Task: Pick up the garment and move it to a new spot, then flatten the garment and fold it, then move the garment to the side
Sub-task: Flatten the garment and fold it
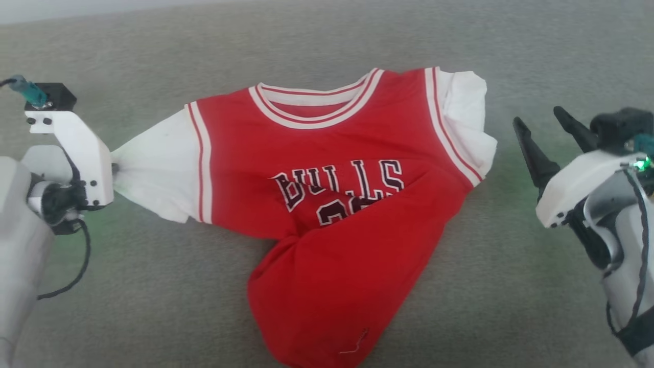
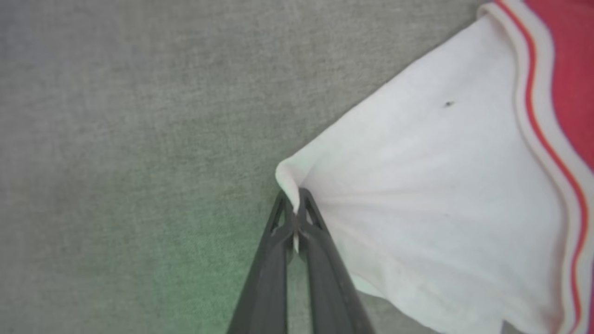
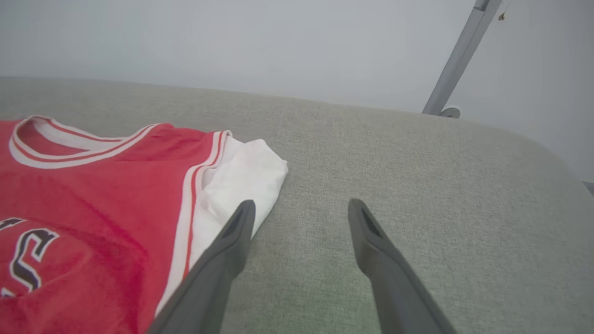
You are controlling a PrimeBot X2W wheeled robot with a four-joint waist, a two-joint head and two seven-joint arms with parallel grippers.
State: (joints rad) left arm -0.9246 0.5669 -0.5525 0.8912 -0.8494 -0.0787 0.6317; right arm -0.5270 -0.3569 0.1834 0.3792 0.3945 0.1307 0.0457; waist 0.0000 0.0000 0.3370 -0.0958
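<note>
The garment (image 1: 332, 168), a red jersey T-shirt with white sleeves and "BULLS" lettering, lies on the grey surface with its lower part folded up over the front. My left gripper (image 1: 115, 167) is shut on the tip of the garment's left white sleeve (image 2: 417, 195), which is pulled taut; the pinch at my left gripper (image 2: 295, 204) shows closely in the left wrist view. My right gripper (image 1: 539, 122) stands open to the right of the other white sleeve (image 3: 241, 181), apart from it, with nothing between its fingers (image 3: 366, 232).
The grey fabric surface (image 1: 511, 286) spreads all around the garment. In the right wrist view its rounded far edge meets a pale wall, and a grey metal pole (image 3: 457, 60) rises at the back right.
</note>
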